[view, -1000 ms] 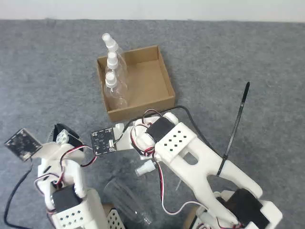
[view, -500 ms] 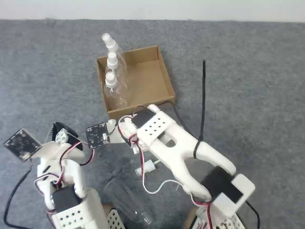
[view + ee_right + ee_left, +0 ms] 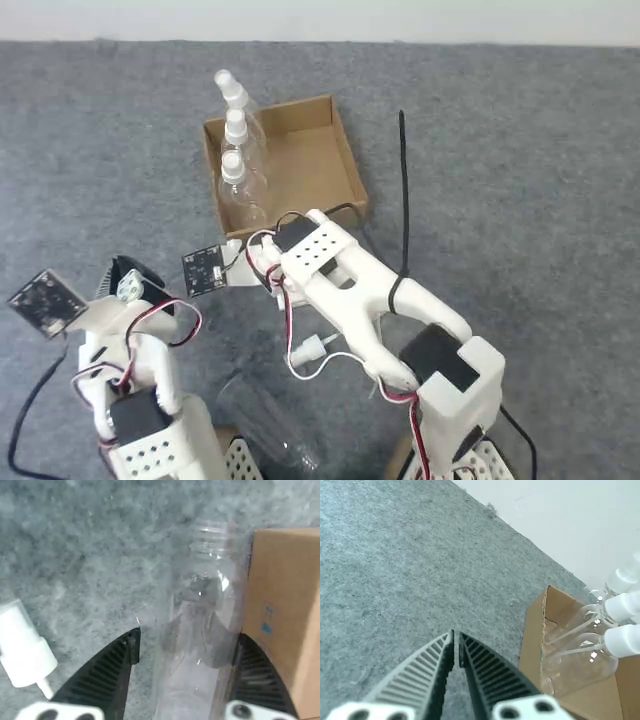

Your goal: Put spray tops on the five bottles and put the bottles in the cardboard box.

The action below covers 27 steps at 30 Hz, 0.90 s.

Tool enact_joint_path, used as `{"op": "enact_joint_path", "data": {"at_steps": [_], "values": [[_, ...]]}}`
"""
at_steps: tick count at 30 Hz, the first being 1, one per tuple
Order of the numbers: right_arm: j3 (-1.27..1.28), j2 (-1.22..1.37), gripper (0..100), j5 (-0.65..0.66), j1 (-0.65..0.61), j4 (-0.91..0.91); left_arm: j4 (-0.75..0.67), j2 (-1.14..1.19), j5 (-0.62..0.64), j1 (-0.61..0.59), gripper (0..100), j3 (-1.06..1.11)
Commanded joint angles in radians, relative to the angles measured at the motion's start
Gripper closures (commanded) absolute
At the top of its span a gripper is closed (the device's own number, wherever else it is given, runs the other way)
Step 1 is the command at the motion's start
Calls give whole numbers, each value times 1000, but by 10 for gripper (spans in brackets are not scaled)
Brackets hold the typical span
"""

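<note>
While your right hand (image 3: pixel 187 637) stands released astride the capless bottle (image 3: pixel 200 620) just beside the box (image 3: pixel 280 605), centre it before clenching so nothing catches the cardboard. Grip below the neck, leaving the threads free for the spray top (image 3: pixel 22 645) lying farther from the box. Your left hand (image 3: pixel 455 640) is clenched, empty.

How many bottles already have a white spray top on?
3. All stand in a row inside the cardboard box: far bottle, middle bottle, near bottle. The rest of the box is empty.

Blue print (image 3: pixel 266 620) on cardboard box (image 3: pixel 285 575) — illegible
</note>
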Motion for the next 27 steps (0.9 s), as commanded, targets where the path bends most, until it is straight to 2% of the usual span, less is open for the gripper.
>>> {"op": "enact_joint_path", "data": {"at_steps": [1, 4, 10, 20, 27], "values": [[-29, -15, 746, 9, 15, 2, -31, -12, -8, -2, 988, -8], [-12, -22, 761, 11, 15, 30, -31, -12, -8, -2, 988, -8], [-9, -22, 875, 5, 19, 53, -32, -12, -8, -2, 988, -8], [-9, -125, 878, -5, 77, 188, -35, -12, -8, -3, 988, -8], [-9, -205, 879, -103, 108, 262, -37, -12, -8, -3, 988, -8]]}}
